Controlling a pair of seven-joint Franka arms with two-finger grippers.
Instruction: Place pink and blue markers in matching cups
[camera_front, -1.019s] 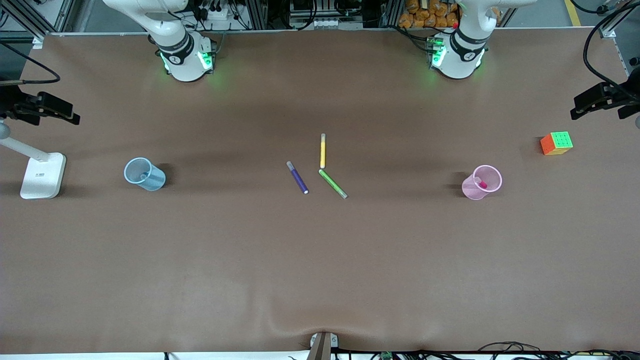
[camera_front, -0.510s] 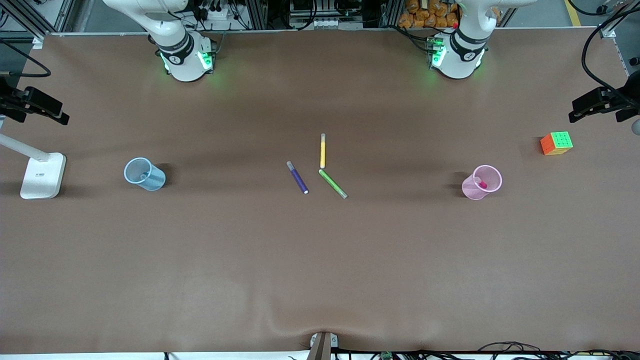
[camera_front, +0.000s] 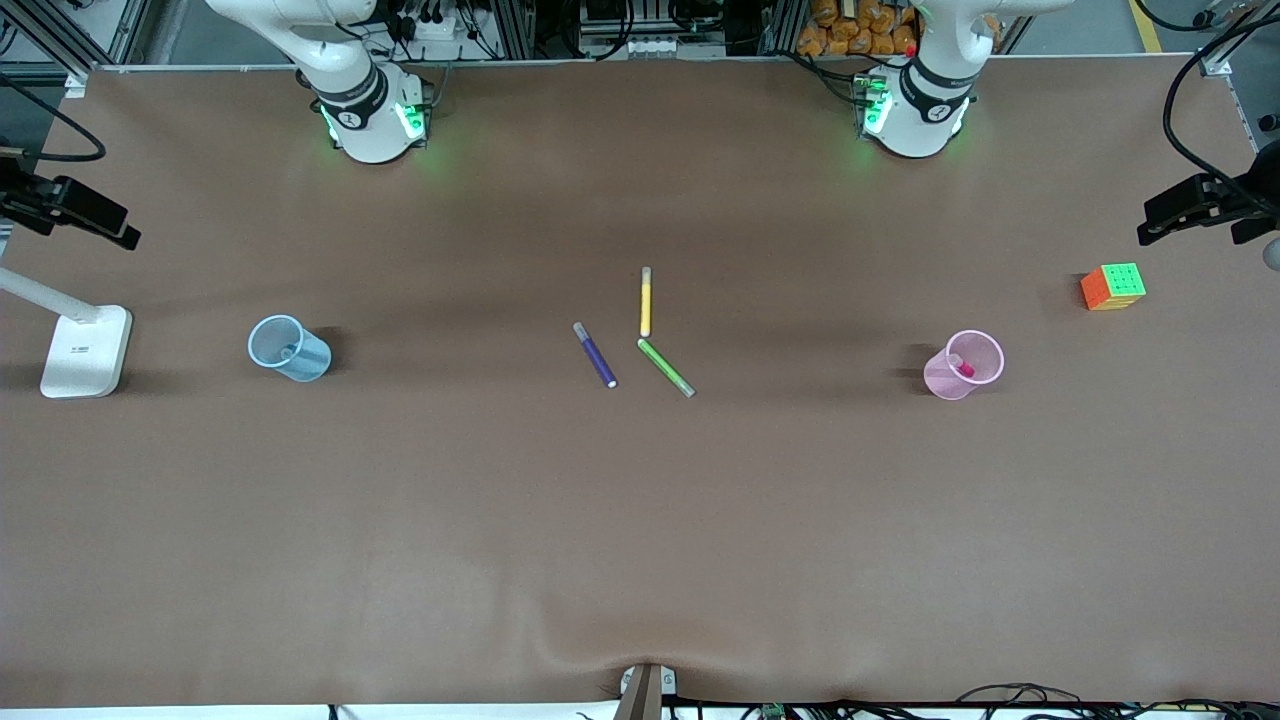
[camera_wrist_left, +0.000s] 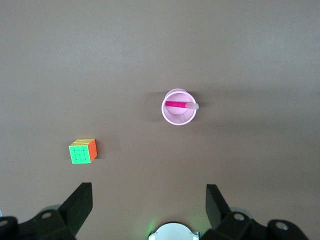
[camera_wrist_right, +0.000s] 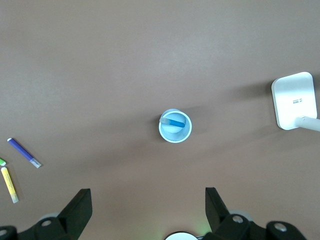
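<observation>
The pink marker leans inside the pale pink cup toward the left arm's end of the table; both show in the left wrist view, marker in cup. The blue marker leans inside the pale blue cup; the cup stands toward the right arm's end. My left gripper is open and empty, high over the pink cup. My right gripper is open and empty, high over the blue cup.
A dark purple marker, a yellow marker and a green marker lie at mid-table. A colour cube sits near the pink cup. A white lamp base stands beside the blue cup.
The dark hand part at the left edge of the front view has shifted slightly outward. The cups and markers have not moved.
</observation>
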